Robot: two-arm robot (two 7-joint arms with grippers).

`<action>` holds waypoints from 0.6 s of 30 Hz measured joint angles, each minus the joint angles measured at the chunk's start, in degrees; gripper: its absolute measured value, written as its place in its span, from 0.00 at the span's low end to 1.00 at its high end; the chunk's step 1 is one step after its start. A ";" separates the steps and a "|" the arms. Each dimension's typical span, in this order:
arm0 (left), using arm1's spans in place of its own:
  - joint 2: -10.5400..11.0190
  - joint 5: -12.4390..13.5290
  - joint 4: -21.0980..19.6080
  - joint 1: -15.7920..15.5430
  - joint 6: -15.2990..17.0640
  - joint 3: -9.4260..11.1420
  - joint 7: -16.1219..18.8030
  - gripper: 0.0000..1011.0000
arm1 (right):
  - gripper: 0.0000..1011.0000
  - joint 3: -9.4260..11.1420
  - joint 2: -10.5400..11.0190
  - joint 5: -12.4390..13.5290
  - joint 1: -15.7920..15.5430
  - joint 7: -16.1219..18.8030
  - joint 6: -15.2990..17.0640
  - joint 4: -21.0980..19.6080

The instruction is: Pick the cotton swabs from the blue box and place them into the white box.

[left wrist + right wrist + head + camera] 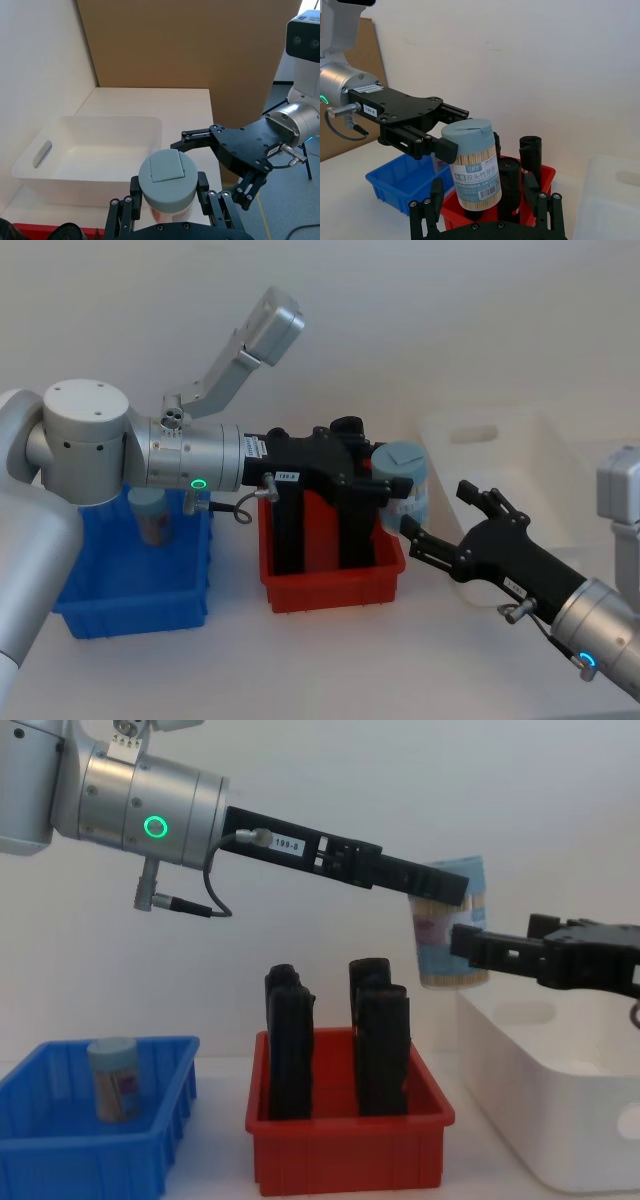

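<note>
Pale teal plastic caps the clear, cylindrical toothpick jar (403, 483), which is clamped in the left pincer (380, 492), its black fingers pressing on the jar's sides. The jar is held in the air, upright, with its long axis vertical and its lid up.

The left wrist view looks down on the lid, which is flat with a square flip tab. It also shows the smooth, round-cornered white box (100, 142) beyond and below that pincer, with a slot handle in one end wall. The right wrist view gives the jar's side instead: tan sticks packed upright behind a printed label with a barcode.

In the chest view the jar hangs about over the white box's edge on the side of the red bin (345, 1155). It is higher than the tall black blocks (290, 1040) that stand in that bin under the left arm.

The right pincer (437, 510) has its jaws wide apart, level with the jar's lower half and just beside it. Whether a fingertip touches the jar cannot be told.

Back under the left pincer's wrist, the ribbed blue box (130, 615) rests on the white desk (330, 660). It holds a second jar (152, 515), also upright with its lid up.
</note>
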 joint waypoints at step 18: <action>0.00 -0.01 0.00 -0.02 0.00 0.00 -0.02 0.65 | 0.99 -1.39 -2.17 -2.29 3.90 2.15 2.77 3.54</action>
